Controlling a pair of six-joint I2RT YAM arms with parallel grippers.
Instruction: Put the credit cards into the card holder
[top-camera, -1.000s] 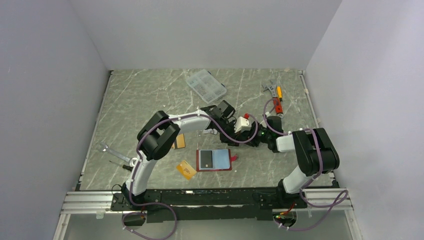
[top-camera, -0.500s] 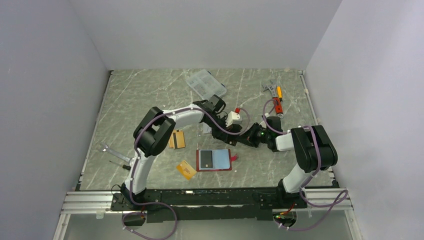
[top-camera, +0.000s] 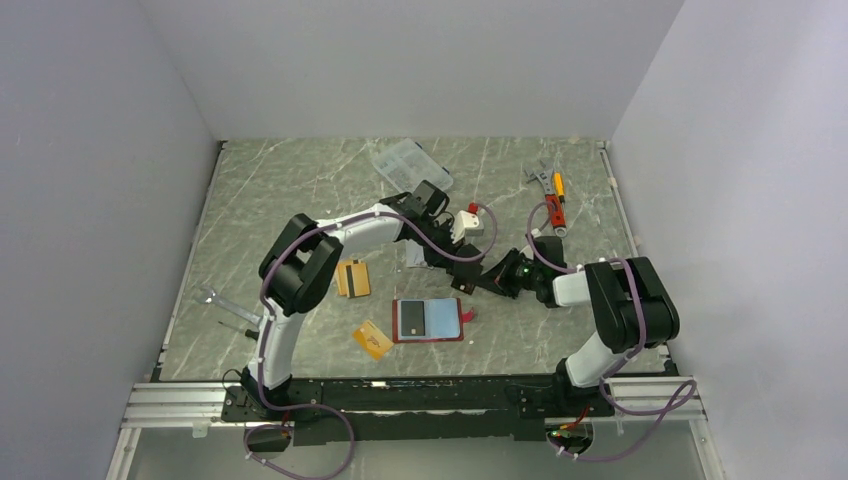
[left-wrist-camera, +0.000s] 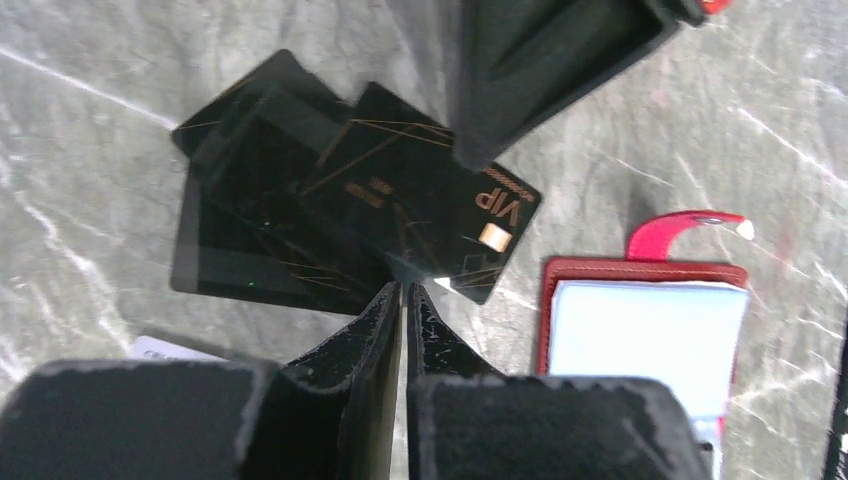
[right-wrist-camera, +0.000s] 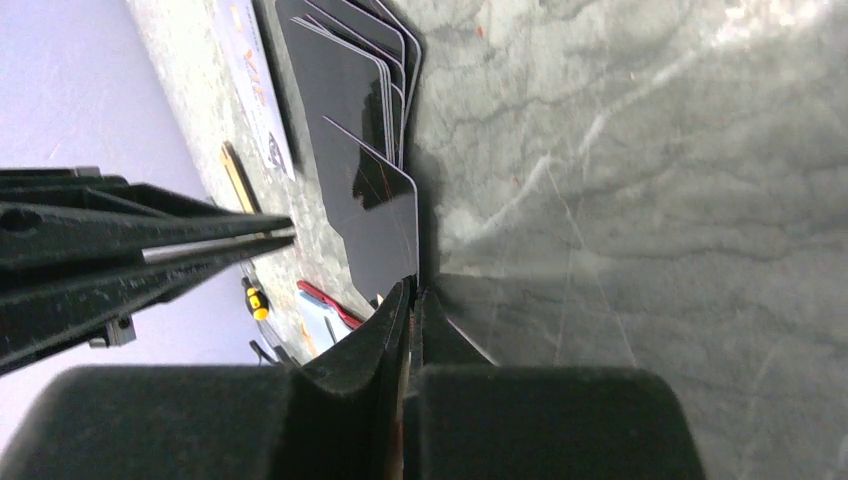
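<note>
A: The right gripper (right-wrist-camera: 410, 295), is it clenched?
B: Yes. Its jaws are pressed tight on the edge of the top dark card (right-wrist-camera: 372, 215), which tilts up off the worktop (right-wrist-camera: 620, 200).
A: And the left gripper (left-wrist-camera: 403, 297)?
B: All but closed, with only a thin slit between the fingers. Its tips hover clear of that same card, the one marked VIP. It does not grip the card.
A: The other credit cards?
B: More dark cards (left-wrist-camera: 250, 200) lie fanned under it, mid-worktop. An orange card with a black stripe (top-camera: 351, 277) lies to their left. A plain orange card (top-camera: 372, 339) lies nearer, just left of the card holder (left-wrist-camera: 650, 270).
A: How does the holder lie?
B: Open and flat, just near of the fan. It is red with light blue inside, its snap tab (left-wrist-camera: 690, 222) to the right. Another dark card (top-camera: 408, 318) shows on its left half.
A: Further out?
B: A clear compartment box (top-camera: 410, 166) far centre, a wrench (top-camera: 222, 303) near left, hand tools (top-camera: 548, 185) far right.
</note>
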